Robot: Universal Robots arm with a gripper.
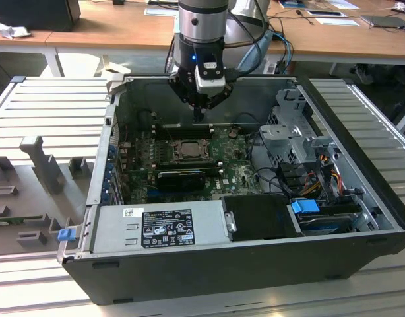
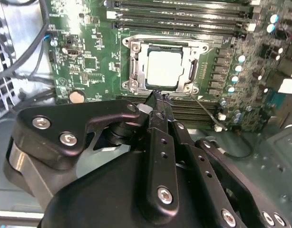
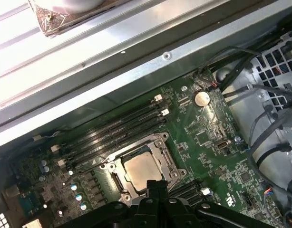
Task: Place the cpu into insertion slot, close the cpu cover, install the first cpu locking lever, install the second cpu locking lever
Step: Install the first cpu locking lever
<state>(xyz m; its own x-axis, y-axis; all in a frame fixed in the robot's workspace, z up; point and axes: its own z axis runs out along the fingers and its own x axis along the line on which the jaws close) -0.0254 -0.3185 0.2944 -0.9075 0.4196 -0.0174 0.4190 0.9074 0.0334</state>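
Observation:
The cpu (image 2: 164, 68) is a pale silver square lying in its socket on the green motherboard (image 2: 89, 66); it is also seen in the first wrist view (image 3: 142, 170) and the exterior view (image 1: 187, 149). The cpu cover (image 2: 190, 71) lies flat over it, framing the chip. A thin wire lever (image 2: 205, 113) runs out from one socket corner. My gripper (image 1: 199, 112) hangs above the far edge of the socket, clear of it. Its fingers (image 2: 159, 102) are shut together with nothing between them, and their tips (image 3: 155, 186) point at the socket's edge.
The open case holds a power supply (image 1: 159, 228) at the front, a black card (image 1: 179, 178) beside the socket, memory slots (image 2: 184, 7), a drive cage (image 1: 295, 132) and loose cables (image 1: 281, 172) at the exterior view's right. The case wall (image 3: 136, 71) rises behind the board.

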